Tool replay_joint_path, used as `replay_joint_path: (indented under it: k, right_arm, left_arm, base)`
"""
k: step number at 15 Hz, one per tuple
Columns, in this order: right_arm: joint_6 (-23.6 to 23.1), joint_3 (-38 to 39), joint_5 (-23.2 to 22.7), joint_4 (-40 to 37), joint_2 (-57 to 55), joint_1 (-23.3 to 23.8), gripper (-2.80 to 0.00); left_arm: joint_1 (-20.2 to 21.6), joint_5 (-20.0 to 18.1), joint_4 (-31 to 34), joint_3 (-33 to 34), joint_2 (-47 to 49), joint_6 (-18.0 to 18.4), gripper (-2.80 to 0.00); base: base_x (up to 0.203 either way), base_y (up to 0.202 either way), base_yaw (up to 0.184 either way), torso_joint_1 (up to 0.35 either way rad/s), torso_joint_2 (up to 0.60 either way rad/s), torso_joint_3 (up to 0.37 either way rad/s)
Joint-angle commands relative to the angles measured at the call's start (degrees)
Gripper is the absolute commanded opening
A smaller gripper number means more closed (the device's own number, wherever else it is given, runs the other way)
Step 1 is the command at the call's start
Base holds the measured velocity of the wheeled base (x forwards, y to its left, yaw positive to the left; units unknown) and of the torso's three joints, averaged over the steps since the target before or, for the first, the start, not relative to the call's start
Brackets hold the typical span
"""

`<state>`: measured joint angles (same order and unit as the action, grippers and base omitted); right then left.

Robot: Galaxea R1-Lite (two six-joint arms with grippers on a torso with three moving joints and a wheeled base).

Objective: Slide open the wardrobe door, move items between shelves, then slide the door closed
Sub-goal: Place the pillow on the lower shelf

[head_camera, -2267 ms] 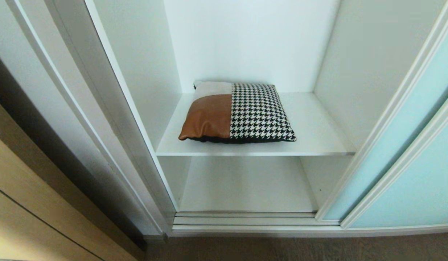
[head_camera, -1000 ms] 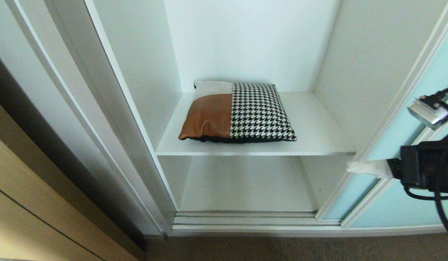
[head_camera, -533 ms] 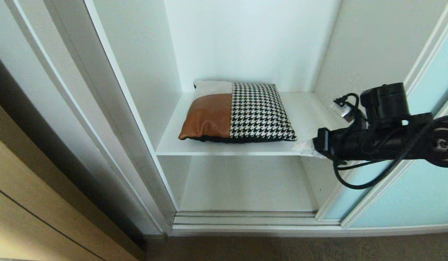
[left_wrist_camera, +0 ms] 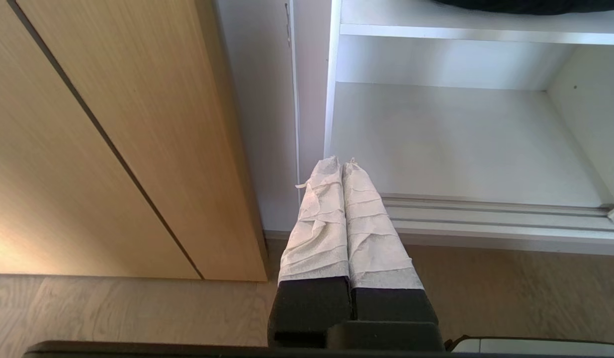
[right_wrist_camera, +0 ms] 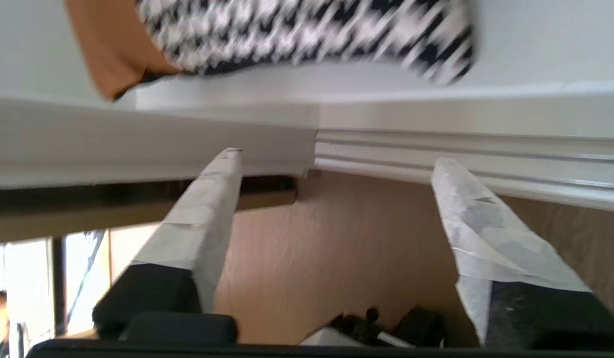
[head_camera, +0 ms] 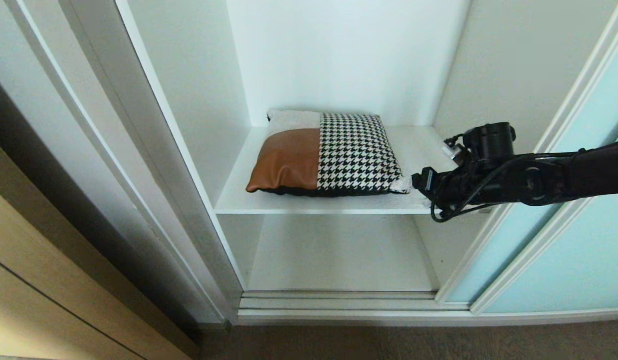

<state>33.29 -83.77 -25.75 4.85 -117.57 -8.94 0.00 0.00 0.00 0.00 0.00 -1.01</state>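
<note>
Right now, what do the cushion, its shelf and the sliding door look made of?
Cushion: patchwork; glossy creased tan panel looks like leather or faux leather, woven houndstooth fabric, matte pale grey patch.
Shelf: smooth white board, likely laminate; flat, grainless, satin sheen.
Sliding door: frosted aqua panel, glass or acrylic, in a slim white frame.

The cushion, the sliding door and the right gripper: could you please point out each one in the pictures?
cushion [head_camera: 329,155], head view, middle of its top face.
sliding wardrobe door [head_camera: 584,260], head view, on the pale blue glass.
right gripper [right_wrist_camera: 336,164], right wrist view, midway between its open fingertips.
</note>
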Motion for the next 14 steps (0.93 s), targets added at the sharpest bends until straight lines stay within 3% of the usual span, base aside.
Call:
replay_joint_path:
  k: [1,5,8,10,14]
  right_arm:
    - [0.4,-2.1,-0.2,0.1,-2.7,2.3,0.00]
    - [3.4,-5.8,-0.7,0.3,-6.0,3.5,0.00]
    - [9.3,-11.2,-6.4,1.8,-9.2,3.6,0.00]
    - [9.8,-11.8,-10.0,5.2,-10.8,3.7,0.00]
    - [9.9,-15.5,-10.2,8.3,-15.1,4.5,0.00]
  left_arm:
    - [0.0,0.0,0.0,0.1,0.1,0.0,-2.80]
    - [0.0,0.0,0.0,0.1,0.0,0.0,-2.80]
    - [0.0,0.0,0.0,0.1,0.1,0.0,-2.80]
    - [0.0,0.0,0.0,0.0,0.1,0.0,-2.80]
    - [0.0,0.0,0.0,0.0,0.0,0.0,-2.80]
  base:
    - [0.000,0.000,0.000,0.000,0.00,0.000]
    - [0.000,0.000,0.000,0.000,0.00,0.000]
    - [0.000,0.000,0.000,0.000,0.00,0.000]
    - [0.000,0.000,0.000,0.000,0.00,0.000]
    - [0.000,0.000,0.000,0.000,0.00,0.000]
